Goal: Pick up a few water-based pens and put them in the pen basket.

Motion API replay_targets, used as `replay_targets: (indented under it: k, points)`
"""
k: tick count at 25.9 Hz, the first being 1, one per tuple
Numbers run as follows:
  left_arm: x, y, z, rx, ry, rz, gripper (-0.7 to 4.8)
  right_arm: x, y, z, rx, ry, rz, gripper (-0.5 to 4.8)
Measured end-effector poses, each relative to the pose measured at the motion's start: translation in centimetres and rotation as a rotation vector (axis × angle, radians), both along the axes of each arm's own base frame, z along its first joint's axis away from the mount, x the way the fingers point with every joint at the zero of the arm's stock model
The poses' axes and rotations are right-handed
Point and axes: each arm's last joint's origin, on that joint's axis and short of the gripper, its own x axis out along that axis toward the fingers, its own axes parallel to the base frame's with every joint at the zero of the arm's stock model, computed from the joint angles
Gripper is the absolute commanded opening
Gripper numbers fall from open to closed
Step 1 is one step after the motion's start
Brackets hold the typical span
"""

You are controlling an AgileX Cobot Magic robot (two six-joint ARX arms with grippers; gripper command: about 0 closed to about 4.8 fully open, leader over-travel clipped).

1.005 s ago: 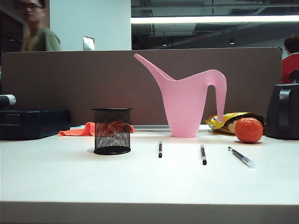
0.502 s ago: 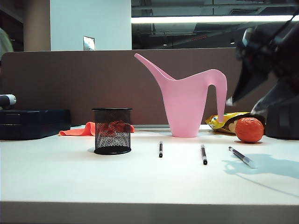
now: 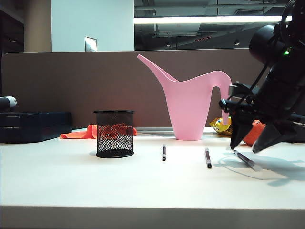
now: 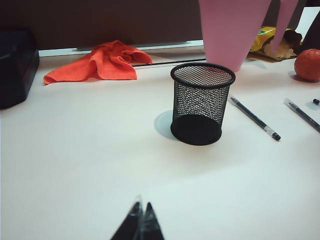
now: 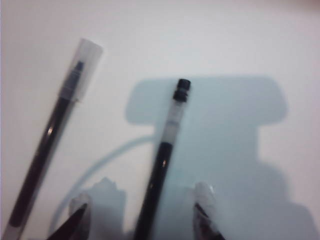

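The tall pink plastic watering can (image 3: 190,107) is standing behind and to the left of the right gripper (image 3: 249,144), which is hanging low over the white table (image 3: 143,183) with its two fingers spread wide and nothing between them yet. The small black wire-mesh pen basket (image 3: 114,134), open-topped and solid-rimmed, is sitting upright far to that gripper's left. Three thin dark-barrelled water-based pens (image 3: 248,161) with pale ends are lying flat: one directly under the open fingers, and the other two (image 3: 208,157) (image 3: 163,152) lying further to its left, towards the basket. The left gripper (image 4: 140,226) is showing its tips pressed together, well short of the basket.
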Motion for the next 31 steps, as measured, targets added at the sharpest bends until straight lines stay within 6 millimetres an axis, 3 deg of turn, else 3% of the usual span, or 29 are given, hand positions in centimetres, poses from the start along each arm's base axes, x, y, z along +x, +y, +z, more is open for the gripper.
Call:
replay_targets:
  k: [6, 8, 10, 21, 23, 28, 31]
  points:
    - [0.0, 0.0, 0.0, 0.0, 0.0, 0.0, -0.04, 0.6, 0.6, -1.2, -0.027, 0.008, 0.003, 2.49]
    - [0.0, 0.0, 0.0, 0.0, 0.0, 0.0, -0.04, 0.9, 1.0, -1.5, -0.055, -0.01, -0.005, 1.55]
    - [0.0, 0.0, 0.0, 0.0, 0.0, 0.0, -0.04, 1.0, 1.2, -1.7, -0.072, -0.02, -0.013, -0.1]
    - [0.0, 0.0, 0.0, 0.0, 0.0, 0.0, -0.04, 1.1, 1.3, -1.2, -0.119, -0.01, -0.005, -0.09]
    - [0.0, 0.0, 0.0, 0.0, 0.0, 0.0, -0.04, 1.2, 1.4, -0.3, -0.1, 0.005, 0.012, -0.09]
    - [0.0, 0.0, 0.0, 0.0, 0.001, 0.0, -0.04, 2.9, 2.5, 5.3, 0.114, -0.206, 0.139, -0.09]
    - [0.0, 0.0, 0.0, 0.0, 0.0, 0.0, -0.04, 3.2, 3.7, 6.4, 0.257, -0.308, 0.26, -0.09]
